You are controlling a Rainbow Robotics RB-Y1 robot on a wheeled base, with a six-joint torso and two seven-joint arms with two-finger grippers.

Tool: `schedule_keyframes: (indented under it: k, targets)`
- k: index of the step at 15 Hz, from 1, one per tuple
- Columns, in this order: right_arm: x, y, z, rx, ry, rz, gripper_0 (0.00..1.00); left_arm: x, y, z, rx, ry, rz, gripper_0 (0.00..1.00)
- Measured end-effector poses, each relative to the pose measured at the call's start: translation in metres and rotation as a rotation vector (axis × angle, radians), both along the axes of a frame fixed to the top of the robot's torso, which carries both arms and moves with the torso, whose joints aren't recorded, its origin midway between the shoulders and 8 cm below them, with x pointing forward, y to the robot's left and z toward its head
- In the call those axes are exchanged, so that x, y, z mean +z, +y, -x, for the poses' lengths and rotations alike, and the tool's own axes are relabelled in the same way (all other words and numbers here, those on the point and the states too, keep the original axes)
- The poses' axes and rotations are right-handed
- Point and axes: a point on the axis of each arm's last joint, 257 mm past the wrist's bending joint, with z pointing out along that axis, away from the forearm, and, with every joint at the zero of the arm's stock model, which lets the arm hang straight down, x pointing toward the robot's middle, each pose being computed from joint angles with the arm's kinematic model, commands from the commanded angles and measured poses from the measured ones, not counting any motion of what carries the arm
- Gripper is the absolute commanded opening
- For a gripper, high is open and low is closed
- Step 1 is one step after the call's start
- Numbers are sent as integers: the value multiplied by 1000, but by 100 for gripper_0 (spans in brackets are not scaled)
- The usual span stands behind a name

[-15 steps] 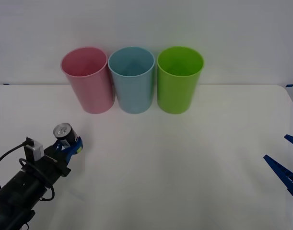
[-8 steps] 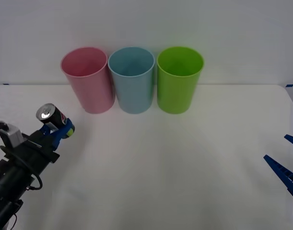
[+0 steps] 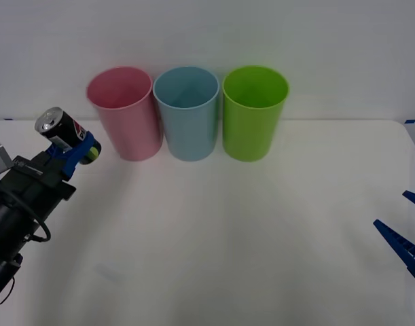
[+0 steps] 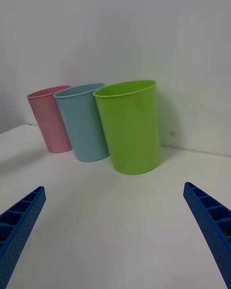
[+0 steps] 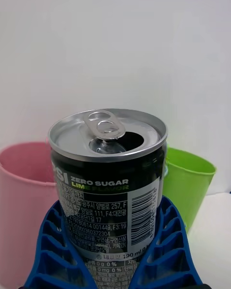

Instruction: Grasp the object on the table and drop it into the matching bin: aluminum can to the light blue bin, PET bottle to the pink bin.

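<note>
Front view — one aluminum can, three bins.

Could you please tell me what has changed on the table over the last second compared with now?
The left claw, shut on the aluminum can, has carried it up and farther left, tilting it, to beside the pink bin. The light blue bin, the green bin and the open right claw stayed put.
</note>
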Motion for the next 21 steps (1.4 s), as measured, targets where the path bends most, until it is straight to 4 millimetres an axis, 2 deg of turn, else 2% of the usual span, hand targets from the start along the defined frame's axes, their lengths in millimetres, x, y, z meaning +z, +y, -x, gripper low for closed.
schedule_keyframes:
  k: [3, 6, 9, 11, 21]
  targets:
    - [0, 0, 0, 0, 0, 0, 100, 14, -11, -17, 17, -22, 4, 0]
    - [0, 0, 0, 0, 0, 0, 100, 26, -39, -36, -1, -35, 11, 1]
    - [0, 0, 0, 0, 0, 0, 100, 32, -64, -63, -36, -34, 17, 1]
    - [0, 0, 0, 0, 0, 0, 100, 39, -75, -79, -59, -37, 23, 1]
    - [0, 0, 0, 0, 0, 0, 100, 68, -92, -141, -43, -46, 10, 1]
